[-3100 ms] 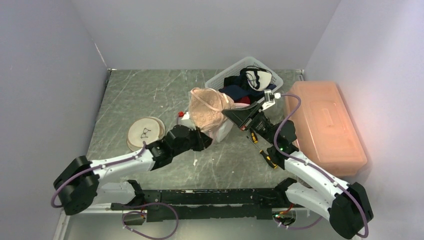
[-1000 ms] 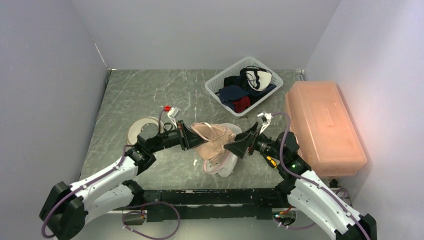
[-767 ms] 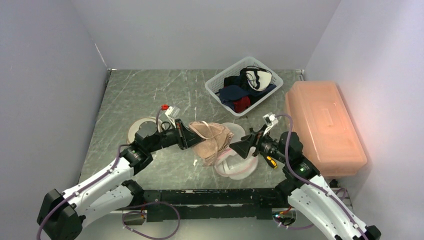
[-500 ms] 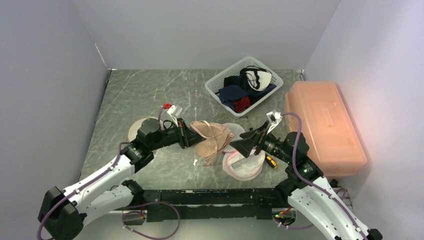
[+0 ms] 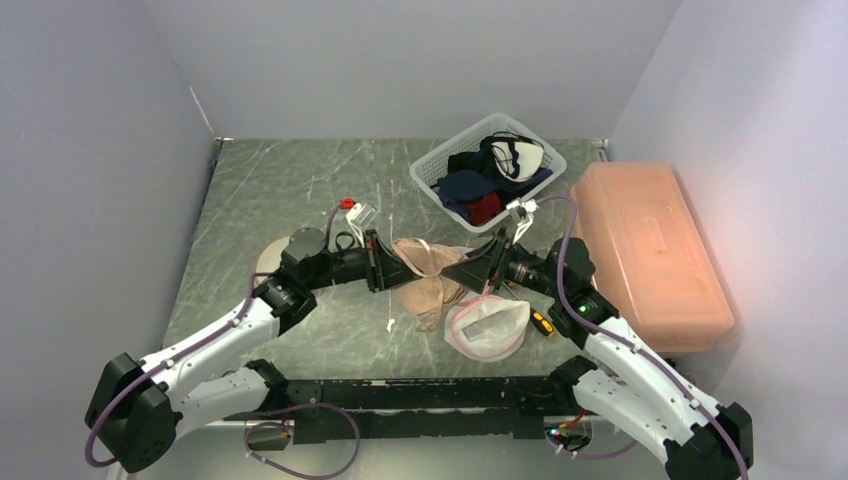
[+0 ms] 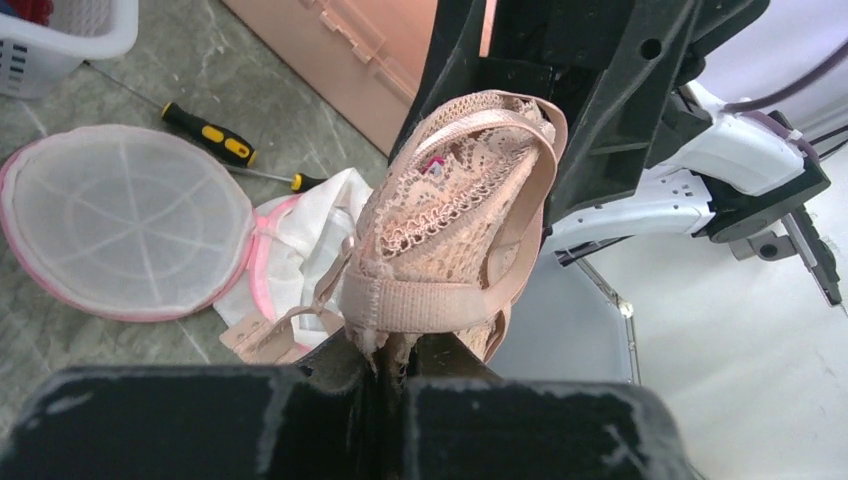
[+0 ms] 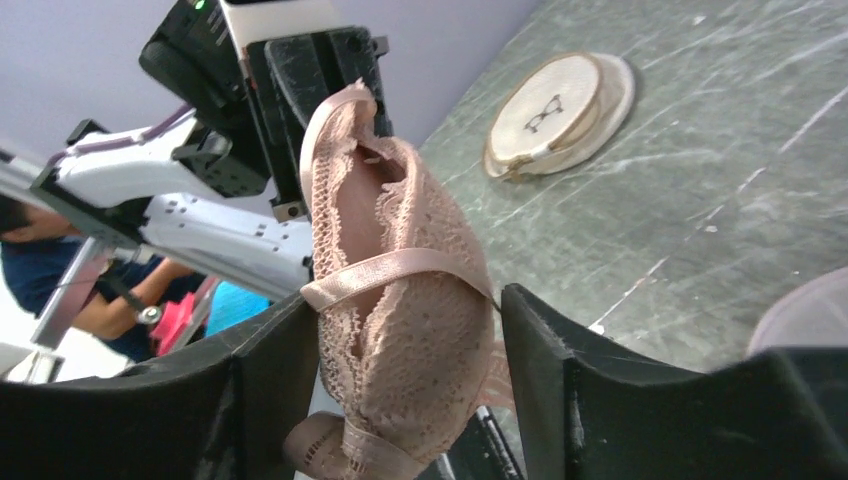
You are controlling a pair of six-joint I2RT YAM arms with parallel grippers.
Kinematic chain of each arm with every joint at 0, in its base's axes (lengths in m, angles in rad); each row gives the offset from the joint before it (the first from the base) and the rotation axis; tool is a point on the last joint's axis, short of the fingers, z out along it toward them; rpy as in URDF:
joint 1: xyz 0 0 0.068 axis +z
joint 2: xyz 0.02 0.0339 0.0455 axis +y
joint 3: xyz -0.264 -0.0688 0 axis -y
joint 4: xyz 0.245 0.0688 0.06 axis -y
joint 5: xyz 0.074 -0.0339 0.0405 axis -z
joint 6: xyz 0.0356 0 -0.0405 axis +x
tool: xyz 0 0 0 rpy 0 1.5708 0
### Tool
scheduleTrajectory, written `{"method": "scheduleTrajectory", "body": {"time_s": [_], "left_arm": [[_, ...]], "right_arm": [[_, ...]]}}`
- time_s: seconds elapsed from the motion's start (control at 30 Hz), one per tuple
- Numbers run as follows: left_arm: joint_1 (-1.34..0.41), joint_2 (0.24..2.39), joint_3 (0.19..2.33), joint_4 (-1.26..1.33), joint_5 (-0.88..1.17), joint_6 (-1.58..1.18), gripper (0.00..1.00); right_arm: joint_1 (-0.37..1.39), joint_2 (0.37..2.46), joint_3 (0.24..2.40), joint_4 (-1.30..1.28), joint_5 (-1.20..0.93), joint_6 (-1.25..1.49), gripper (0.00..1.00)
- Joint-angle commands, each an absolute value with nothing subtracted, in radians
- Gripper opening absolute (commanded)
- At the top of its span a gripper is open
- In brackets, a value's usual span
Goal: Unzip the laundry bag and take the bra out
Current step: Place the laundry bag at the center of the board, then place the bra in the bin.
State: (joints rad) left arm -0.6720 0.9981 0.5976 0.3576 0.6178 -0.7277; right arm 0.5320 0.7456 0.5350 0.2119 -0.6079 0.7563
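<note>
The beige lace bra hangs in the air between my two grippers, out of the laundry bag. My left gripper is shut on its band, and the cups stand up in front of it. My right gripper is open, one finger on each side of the bra's free end; the lace between them is not squeezed. The laundry bag, white mesh with a pink rim, lies open on the table below, its round panel flat.
A white basket of clothes stands at the back. A long orange lidded bin fills the right side. A yellow-handled screwdriver lies by the bag. A round beige case sits on the left of the table.
The laundry bag has dropped from between the grippers onto the table. My right gripper has swung back to the bra's free end, its jaws narrowing. My left gripper kept the bra, lifting it.
</note>
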Motion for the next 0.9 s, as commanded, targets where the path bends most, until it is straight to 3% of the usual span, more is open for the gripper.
{"method": "scheduleTrajectory", "body": {"time_s": [0.0,0.13,0.17,0.23,0.3,0.43,0.57,0.73,0.87], "left_arm": [[-0.672,1.03,0.664,0.414,0.652,-0.739,0.03],[-0.671,1.051,0.684,0.398,0.633,-0.744,0.05],[-0.672,1.051,0.689,0.38,0.621,-0.74,0.15],[-0.672,1.03,0.7,0.307,0.561,-0.729,0.48],[-0.672,0.97,0.707,0.195,0.435,-0.728,0.91],[-0.672,0.777,0.667,0.036,0.144,-0.743,0.93],[-0.672,0.61,0.632,-0.094,-0.011,-0.763,0.93],[-0.671,0.502,0.612,-0.242,-0.101,-0.79,0.93],[-0.672,0.474,0.599,-0.303,-0.097,-0.795,0.93]], "right_arm": [[0.535,0.808,0.579,0.373,-0.712,0.844,0.57],[0.538,0.849,0.588,0.397,-0.735,0.875,0.25],[0.537,0.844,0.596,0.375,-0.717,0.861,0.15],[0.537,0.821,0.649,0.274,-0.629,0.805,0.01],[0.53,0.804,0.733,0.14,-0.494,0.725,0.0],[0.488,0.83,0.903,-0.038,-0.18,0.669,0.0],[0.376,0.941,1.026,-0.075,-0.052,0.71,0.0],[0.295,1.124,1.14,-0.005,-0.027,0.748,0.0],[0.252,1.315,1.328,-0.095,-0.039,0.732,0.0]]}}
